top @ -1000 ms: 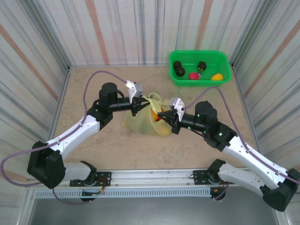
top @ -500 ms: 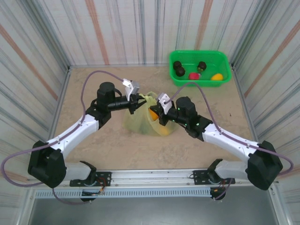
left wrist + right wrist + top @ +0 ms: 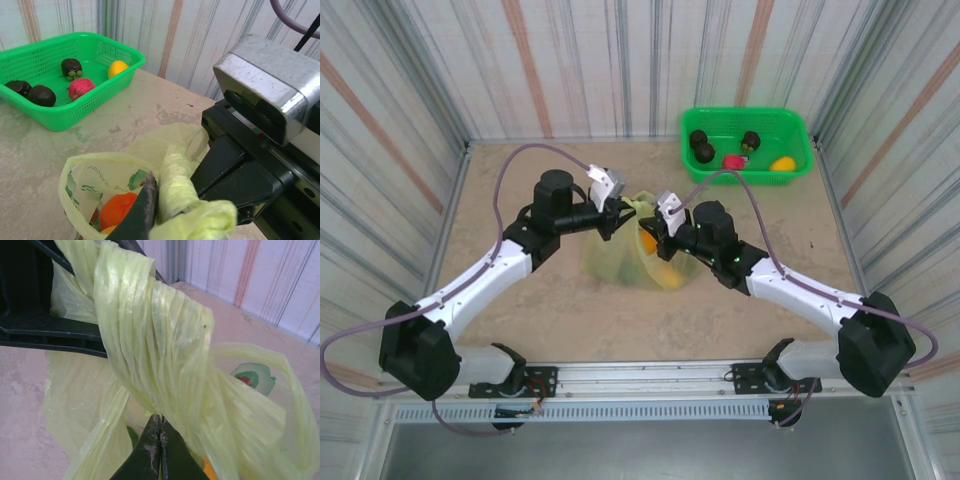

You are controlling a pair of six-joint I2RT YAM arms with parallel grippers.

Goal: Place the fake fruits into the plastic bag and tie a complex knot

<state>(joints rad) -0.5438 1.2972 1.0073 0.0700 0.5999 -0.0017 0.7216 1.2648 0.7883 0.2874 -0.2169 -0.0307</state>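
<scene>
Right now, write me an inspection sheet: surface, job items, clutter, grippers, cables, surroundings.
Surface: beige table, stained.
Job's things: plastic bag at centre, its handle twisted into a rope, an orange fruit inside; five fake fruits in the green basket, far right.
Clutter: nothing seen.
Grippers: left gripper shut on the twisted handle; right gripper shut, tips against the same twist.
Cables: purple cables loop from both arms.
Surroundings: striped walls on three sides; metal rail at the near edge.

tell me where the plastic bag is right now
In the top external view the plastic bag sits mid-table, its top between the left gripper and right gripper, nearer than the green basket.
</scene>
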